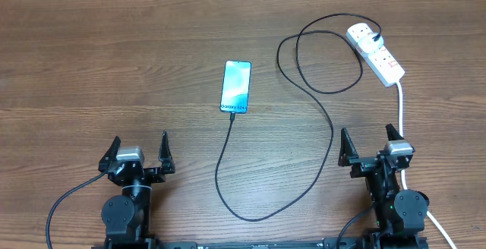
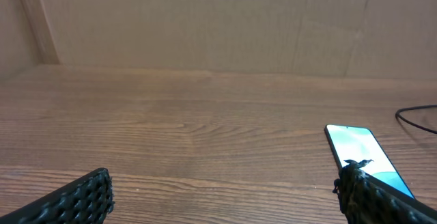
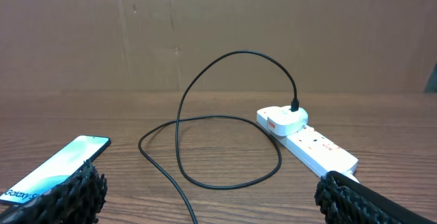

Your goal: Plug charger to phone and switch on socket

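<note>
The phone (image 1: 235,87) lies flat mid-table with its light blue screen up. It also shows in the left wrist view (image 2: 360,150) and the right wrist view (image 3: 53,166). The charger's black cable (image 1: 332,139) runs from the phone's near end, loops over the table and ends in a white plug head (image 1: 361,35) seated in the white socket strip (image 1: 382,59) at the far right; the right wrist view shows the cable (image 3: 179,118) and the strip (image 3: 315,147). My left gripper (image 1: 138,156) and right gripper (image 1: 370,146) are both open and empty near the front edge.
The strip's thick white cord (image 1: 400,108) runs down the right side past my right arm. A brown cardboard wall (image 3: 273,26) stands behind the table.
</note>
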